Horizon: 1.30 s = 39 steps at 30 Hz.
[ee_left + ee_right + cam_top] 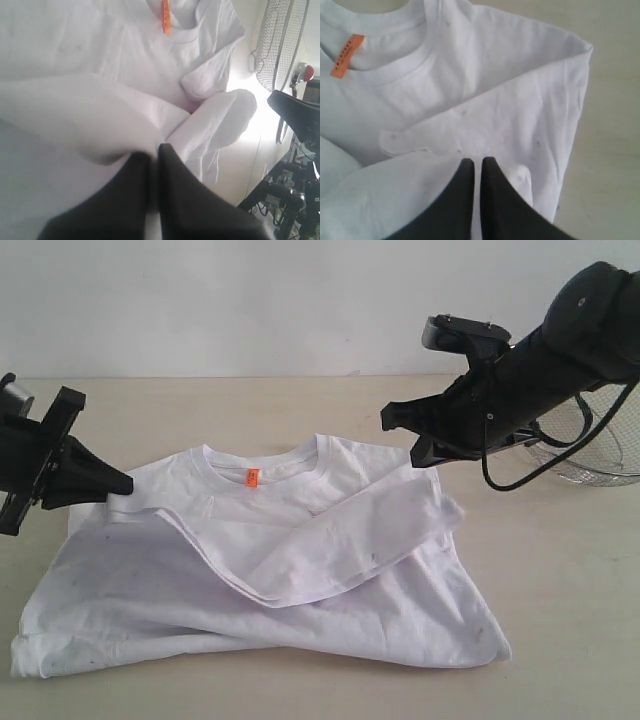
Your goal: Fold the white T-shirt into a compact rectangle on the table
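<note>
The white T-shirt [300,540] lies on the table [560,580], collar at the far side with an orange tag [251,478] showing. Its lower part is folded up over the body and a sleeve lies across the middle. My left gripper [125,483] is at the shirt's left shoulder, shut on a raised fold of the cloth [100,130] that bulges at the left gripper's tips [155,147]. My right gripper [405,445] is at the right shoulder. In the right wrist view the right gripper [476,161] is shut, with nothing at its tips.
A silver wire-mesh basket [600,450] stands at the back right of the table, behind the right arm, and the basket [280,40] also shows in the left wrist view. Bare tabletop runs along the front and right of the shirt.
</note>
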Available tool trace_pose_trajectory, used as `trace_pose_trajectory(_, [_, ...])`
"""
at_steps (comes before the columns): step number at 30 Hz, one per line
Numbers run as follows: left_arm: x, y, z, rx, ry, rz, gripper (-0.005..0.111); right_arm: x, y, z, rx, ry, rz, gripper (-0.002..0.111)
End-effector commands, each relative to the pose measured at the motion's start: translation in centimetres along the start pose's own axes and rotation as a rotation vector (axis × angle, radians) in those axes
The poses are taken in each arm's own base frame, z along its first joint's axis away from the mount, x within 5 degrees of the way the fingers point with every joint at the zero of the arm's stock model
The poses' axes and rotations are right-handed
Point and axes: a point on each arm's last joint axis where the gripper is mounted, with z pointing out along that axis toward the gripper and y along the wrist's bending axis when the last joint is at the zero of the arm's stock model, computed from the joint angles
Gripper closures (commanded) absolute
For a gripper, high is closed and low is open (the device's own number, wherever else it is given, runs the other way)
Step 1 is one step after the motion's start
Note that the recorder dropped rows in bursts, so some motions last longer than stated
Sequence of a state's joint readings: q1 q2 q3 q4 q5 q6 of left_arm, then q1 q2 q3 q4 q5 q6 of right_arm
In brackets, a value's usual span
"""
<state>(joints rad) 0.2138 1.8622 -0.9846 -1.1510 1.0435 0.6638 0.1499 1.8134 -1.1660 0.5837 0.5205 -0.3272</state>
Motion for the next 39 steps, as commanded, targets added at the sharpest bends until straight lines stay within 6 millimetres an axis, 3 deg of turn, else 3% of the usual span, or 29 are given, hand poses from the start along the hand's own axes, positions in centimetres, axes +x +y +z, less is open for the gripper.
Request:
trace_pose_trajectory(1, [-1.0, -0.8, -0.4, 0.012, -0.043, 0.02, 0.102, -0.8, 0.3, -0.5, -0.003, -0.036, 0.016, 0.108])
trace_pose_trajectory(8, [-2.2, -0.9, -0.6, -0.013, -0.093, 0.023, 0.102, -0.8, 0.2, -0.5, 0.0, -0.036, 0.011, 0.108])
trace_pose_trajectory(18, [-3.7, 1.5, 1.4, -0.031, -0.095, -0.049, 0.102, -0.1, 0.6, -0.7, -0.039, 0.049, -0.001, 0.108])
trace_pose_trajectory(26, [-5.4, 0.7, 1.0, -0.02, -0.146, -0.017, 0.102, 0.8, 1.5, -1.3, -0.122, 0.139, -0.024, 0.108])
trace_pose_trajectory(33, [-6.8, -0.4, 0.3, -0.006, -0.185, 0.008, 0.102, 1.7, 3.6, -2.3, -0.319, 0.237, -0.052, 0.108])
trace_pose_trajectory(39, [-7.3, 0.1, 0.7, -0.012, -0.188, -0.002, 0.102, 3.3, 6.5, -2.1, -0.393, 0.333, -0.171, 0.108])
